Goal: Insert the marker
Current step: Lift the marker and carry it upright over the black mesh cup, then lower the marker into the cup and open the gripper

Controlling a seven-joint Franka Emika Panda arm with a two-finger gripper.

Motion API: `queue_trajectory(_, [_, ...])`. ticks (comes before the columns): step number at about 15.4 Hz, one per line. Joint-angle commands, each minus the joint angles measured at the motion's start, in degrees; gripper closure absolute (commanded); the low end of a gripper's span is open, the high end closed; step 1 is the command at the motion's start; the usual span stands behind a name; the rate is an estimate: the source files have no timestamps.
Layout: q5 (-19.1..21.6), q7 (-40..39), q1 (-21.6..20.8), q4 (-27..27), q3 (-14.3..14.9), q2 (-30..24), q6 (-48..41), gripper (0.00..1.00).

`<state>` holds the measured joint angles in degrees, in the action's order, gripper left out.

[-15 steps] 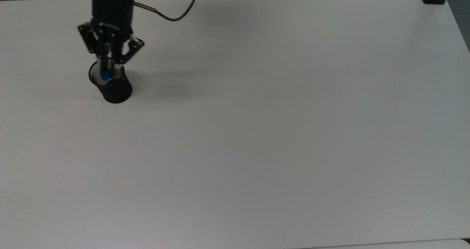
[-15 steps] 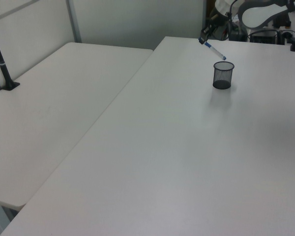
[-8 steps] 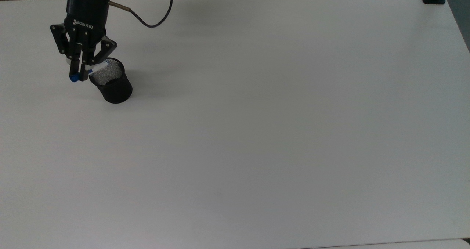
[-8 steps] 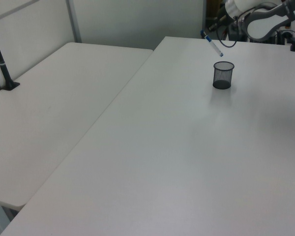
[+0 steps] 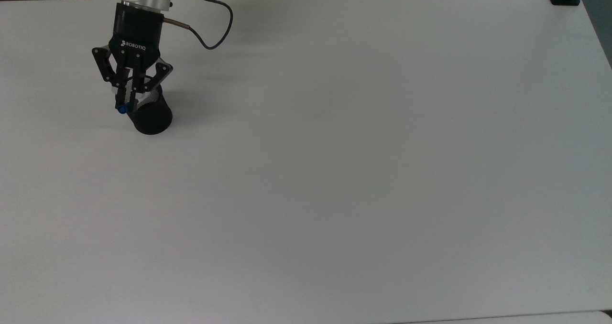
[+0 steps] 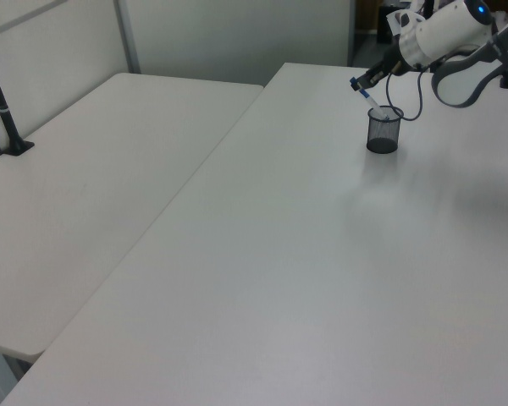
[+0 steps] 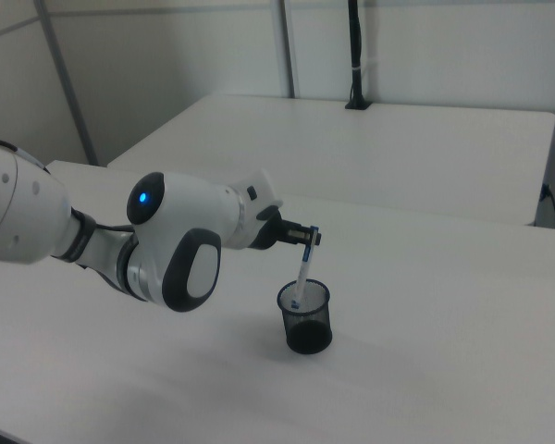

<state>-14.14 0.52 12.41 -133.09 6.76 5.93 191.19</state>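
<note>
Upper left of the top view: the black two-finger claw (image 5: 125,99) is clamped on the slim white-barrelled marker with a blue cap (image 7: 302,270), which slants with its lower end inside the mouth of the black mesh cup (image 7: 305,317) standing upright on the broad white table (image 5: 334,171). In the right view, the cup sits at centre frame, below the white robot arm (image 7: 166,240) reaching in from the right view's left. A second white table (image 6: 93,178) adjoins along a seam, backed by pale partition walls (image 7: 166,55) and a black clamped post (image 6: 4,114).
</note>
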Motion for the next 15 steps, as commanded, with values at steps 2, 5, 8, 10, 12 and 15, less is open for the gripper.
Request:
queue_trajectory(2, [-1.2, -5.8, 0.5, -3.5, 0.8, -0.7, 1.8, 1.00])
queue_trajectory(5, [-1.2, -7.9, 1.3, -3.9, 0.8, -0.7, 1.7, 0.97])
queue_trajectory(8, [-1.2, -7.2, 1.5, -3.8, 0.8, -0.9, 1.6, 0.65])
queue_trajectory(10, [-1.2, -6.6, 1.5, -3.5, 0.9, -1.2, 1.5, 0.58])
queue_trajectory(12, [-1.1, -4.7, 1.6, -3.4, 1.0, -1.6, 1.5, 0.51])
queue_trajectory(15, [-1.1, -1.3, 1.6, -2.3, 1.1, -2.4, 0.9, 0.30])
